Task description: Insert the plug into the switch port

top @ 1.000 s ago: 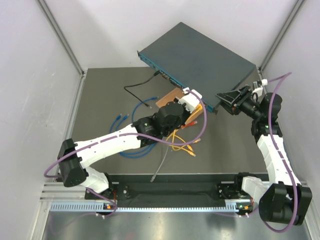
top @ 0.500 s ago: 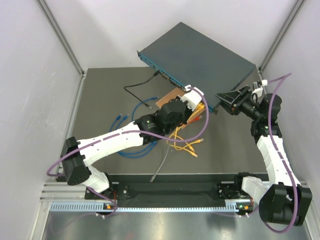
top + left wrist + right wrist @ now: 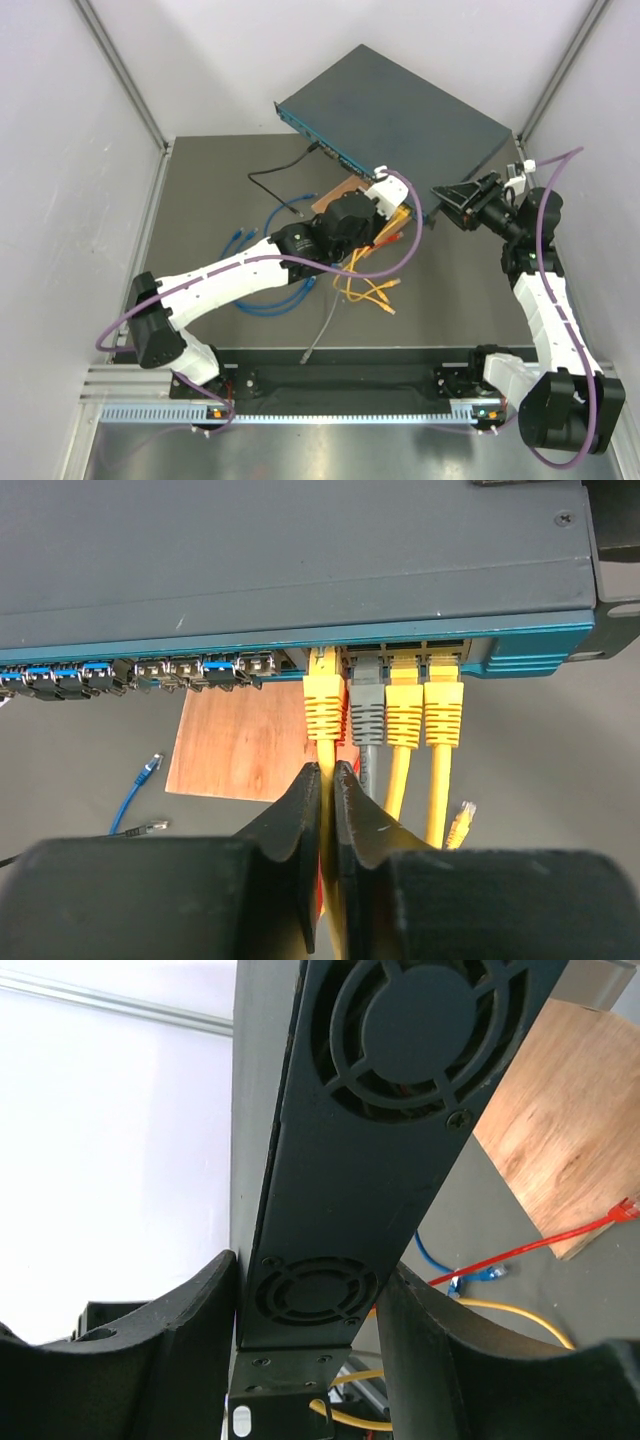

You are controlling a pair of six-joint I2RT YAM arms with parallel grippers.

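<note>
The switch [image 3: 400,110] is a flat dark teal-grey box, tilted, with its socket row facing the arms. In the left wrist view my left gripper [image 3: 327,770] is shut on a yellow cable just behind its yellow plug [image 3: 323,702]. The plug's tip sits in a socket of the switch [image 3: 300,560], beside a grey plug [image 3: 367,708] and two yellow plugs [image 3: 424,710] that are seated there. My left gripper [image 3: 385,195] is at the front face. My right gripper [image 3: 445,195] clamps the switch's fan-vented end [image 3: 370,1160], one finger on each flat side.
A brown wooden board [image 3: 345,192] lies under the switch's front edge. Loose blue cables [image 3: 270,290], a black cable [image 3: 275,175], a grey cable [image 3: 325,325] and yellow cables [image 3: 375,290] lie on the mat. A red cable [image 3: 540,1245] crosses near the board. Metal modules with blue latches fill slots at the left.
My left gripper has moved only a little, at the switch's front face, with the yellow cable in it. The right arm and the switch have stayed put.
</note>
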